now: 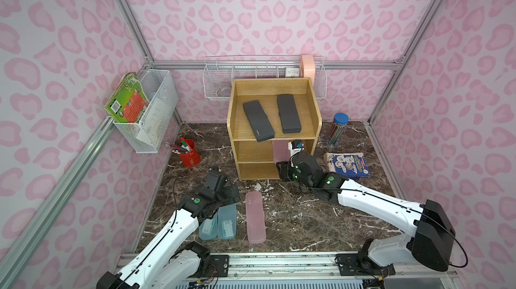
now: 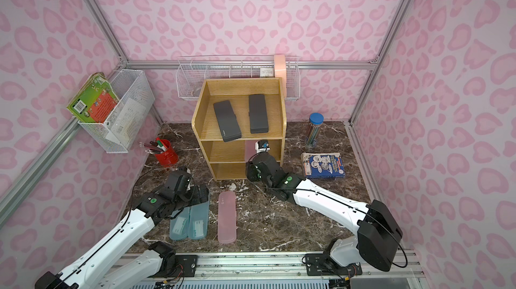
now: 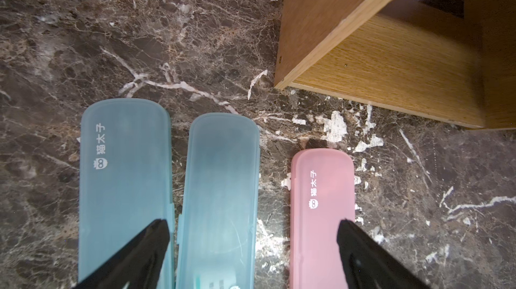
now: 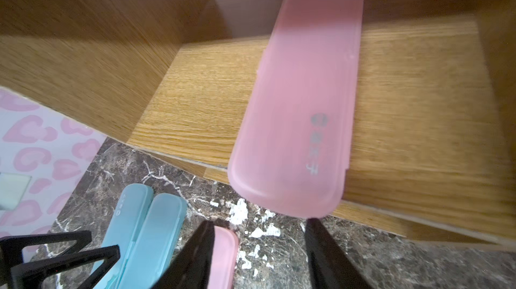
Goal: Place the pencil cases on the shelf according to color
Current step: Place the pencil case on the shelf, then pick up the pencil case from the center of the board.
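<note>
Overhanging middle shelf, pink case; right end effector parted, empty; left end effector likewise.

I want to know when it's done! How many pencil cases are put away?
Done: two black pencil cases lie on the shelf's top tier. In hand: a pink pencil case rests on the middle tier, end overhanging; the open right gripper is just before it. To go, on the table: another pink pencil case, and two teal pencil cases below the open left gripper.
</note>
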Robot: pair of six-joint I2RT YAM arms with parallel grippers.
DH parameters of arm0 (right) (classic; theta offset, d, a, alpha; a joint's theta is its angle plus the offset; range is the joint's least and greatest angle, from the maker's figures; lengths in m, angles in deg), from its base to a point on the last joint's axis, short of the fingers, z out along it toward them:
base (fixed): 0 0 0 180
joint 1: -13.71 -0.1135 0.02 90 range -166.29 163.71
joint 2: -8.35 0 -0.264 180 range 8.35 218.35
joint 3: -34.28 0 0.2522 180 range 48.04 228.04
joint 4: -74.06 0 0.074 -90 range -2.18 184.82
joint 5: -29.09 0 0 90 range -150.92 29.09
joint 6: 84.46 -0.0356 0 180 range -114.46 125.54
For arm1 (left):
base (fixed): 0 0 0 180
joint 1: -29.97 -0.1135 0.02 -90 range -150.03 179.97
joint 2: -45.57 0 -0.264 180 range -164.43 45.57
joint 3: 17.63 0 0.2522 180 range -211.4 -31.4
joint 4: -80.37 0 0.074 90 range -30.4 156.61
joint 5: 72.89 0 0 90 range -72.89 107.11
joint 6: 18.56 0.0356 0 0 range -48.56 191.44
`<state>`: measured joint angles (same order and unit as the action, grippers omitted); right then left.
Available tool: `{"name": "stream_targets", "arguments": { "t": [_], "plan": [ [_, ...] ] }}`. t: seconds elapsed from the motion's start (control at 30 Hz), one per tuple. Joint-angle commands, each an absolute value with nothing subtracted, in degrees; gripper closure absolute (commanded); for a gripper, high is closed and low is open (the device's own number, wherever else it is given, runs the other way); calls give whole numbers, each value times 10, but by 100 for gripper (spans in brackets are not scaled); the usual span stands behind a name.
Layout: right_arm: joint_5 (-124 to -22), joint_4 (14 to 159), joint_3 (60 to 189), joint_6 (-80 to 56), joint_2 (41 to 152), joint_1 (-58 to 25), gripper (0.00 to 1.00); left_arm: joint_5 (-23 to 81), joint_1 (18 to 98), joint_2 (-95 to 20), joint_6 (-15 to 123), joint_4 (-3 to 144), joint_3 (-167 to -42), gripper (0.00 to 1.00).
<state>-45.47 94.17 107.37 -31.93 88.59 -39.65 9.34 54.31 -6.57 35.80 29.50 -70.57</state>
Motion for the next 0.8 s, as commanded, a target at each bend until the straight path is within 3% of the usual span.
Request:
{"name": "stream_targets", "arguments": {
  "t": [0.0, 0.07, 0.2, 0.43, 0.77],
  "plan": [
    [-432, 980, 1064, -352, 871, -433, 26, 76, 542, -63, 350, 284, -702, 1],
    [-409, 1005, 1049, -391, 864, -469, 17, 53, 543, -67, 335, 276, -703, 1],
    [-390, 1013, 1006, -493, 864, -554, 9, 32, 543, -89, 341, 267, -720, 1],
    [-437, 970, 1026, -577, 1006, -654, 8, 8, 524, -142, 327, 248, -751, 1],
    [-422, 1167, 1218, -589, 1186, -676, 4, 53, 453, -124, 349, 236, -754, 1]
  ]
}}
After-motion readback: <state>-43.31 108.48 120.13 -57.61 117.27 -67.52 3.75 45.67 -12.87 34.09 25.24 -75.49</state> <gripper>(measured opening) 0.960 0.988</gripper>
